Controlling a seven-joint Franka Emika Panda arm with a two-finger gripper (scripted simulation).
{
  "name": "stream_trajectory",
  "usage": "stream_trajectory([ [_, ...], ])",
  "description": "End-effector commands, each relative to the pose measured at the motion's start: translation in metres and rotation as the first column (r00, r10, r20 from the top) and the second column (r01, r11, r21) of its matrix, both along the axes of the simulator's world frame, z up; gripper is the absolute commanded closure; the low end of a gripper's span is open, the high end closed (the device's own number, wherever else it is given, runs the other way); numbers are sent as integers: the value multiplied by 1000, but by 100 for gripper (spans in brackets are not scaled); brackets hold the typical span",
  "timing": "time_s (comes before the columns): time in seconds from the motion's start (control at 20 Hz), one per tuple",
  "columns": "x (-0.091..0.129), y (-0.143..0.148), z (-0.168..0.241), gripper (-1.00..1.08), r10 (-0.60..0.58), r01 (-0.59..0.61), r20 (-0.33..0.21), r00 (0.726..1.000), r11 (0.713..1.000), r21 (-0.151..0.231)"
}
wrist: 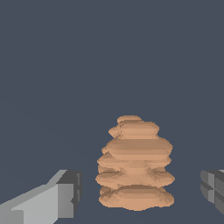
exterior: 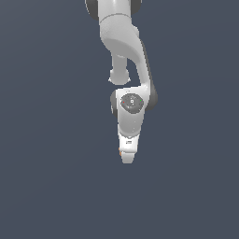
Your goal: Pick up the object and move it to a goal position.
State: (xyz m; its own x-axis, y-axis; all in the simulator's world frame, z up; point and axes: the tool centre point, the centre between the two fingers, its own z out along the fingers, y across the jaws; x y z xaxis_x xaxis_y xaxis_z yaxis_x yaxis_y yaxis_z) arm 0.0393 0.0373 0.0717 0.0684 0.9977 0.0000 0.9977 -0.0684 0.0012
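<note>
The object [wrist: 134, 164] is a lumpy orange-tan blob with ridged layers, and in the wrist view it stands between my two fingers. One grey fingertip [wrist: 69, 190] is apart from it on one side, the other fingertip [wrist: 213, 190] farther off on the opposite side. My gripper [wrist: 140, 192] is open around it, not touching. In the exterior view the white arm reaches down and the gripper [exterior: 127, 156] covers nearly all of the object [exterior: 120, 152], which shows only as a tiny orange speck at its edge.
A plain dark blue-grey floor [exterior: 51, 177] fills both views. The white arm [exterior: 126, 51] comes down from the upper middle of the exterior view. No goal marker shows.
</note>
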Motion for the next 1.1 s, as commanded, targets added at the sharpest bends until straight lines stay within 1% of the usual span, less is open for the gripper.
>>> stream_trajectory([
  [0.0,-1,0,-14,-92,2,-2,-1,1000,1000,0],
  [0.2,-1,0,-30,-92,3,-3,-1,1000,1000,0],
  [0.4,0,0,-33,-92,3,-3,-1,1000,1000,0],
  [0.45,0,0,-33,108,3,-3,-1,1000,1000,0],
  [1.05,0,0,-32,108,3,-3,-1,1000,1000,0],
])
